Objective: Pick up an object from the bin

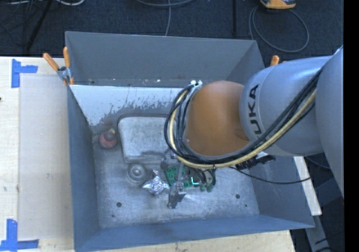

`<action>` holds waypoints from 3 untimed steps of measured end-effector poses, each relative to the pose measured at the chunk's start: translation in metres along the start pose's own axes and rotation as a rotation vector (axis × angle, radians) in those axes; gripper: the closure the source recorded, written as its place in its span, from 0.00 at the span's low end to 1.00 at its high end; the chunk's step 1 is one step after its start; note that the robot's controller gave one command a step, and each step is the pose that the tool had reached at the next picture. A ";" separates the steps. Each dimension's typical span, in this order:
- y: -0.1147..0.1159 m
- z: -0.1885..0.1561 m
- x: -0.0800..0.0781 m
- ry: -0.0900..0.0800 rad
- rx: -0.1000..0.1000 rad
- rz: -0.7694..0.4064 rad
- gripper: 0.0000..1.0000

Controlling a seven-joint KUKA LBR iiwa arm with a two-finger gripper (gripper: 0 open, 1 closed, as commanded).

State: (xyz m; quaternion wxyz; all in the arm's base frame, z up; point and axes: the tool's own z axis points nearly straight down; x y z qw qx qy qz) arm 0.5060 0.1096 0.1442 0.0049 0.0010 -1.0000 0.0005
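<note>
My gripper reaches down into the middle of the bin floor, below the orange wrist cover. Just to its left lies a crumpled silver foil-like piece, touching or nearly touching it. A small green thing sits right beside the gripper's body, partly hidden by it. A grey round cap-like thing rests a little further left. Nothing can be seen held.
A pale grey rectangular tray-like thing lies at the back left of the floor, with a reddish-brown round thing beside its left end. The arm and its cables cover the right half of the bin.
</note>
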 end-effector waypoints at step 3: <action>-0.013 -0.079 -0.014 -0.017 0.000 -0.231 1.00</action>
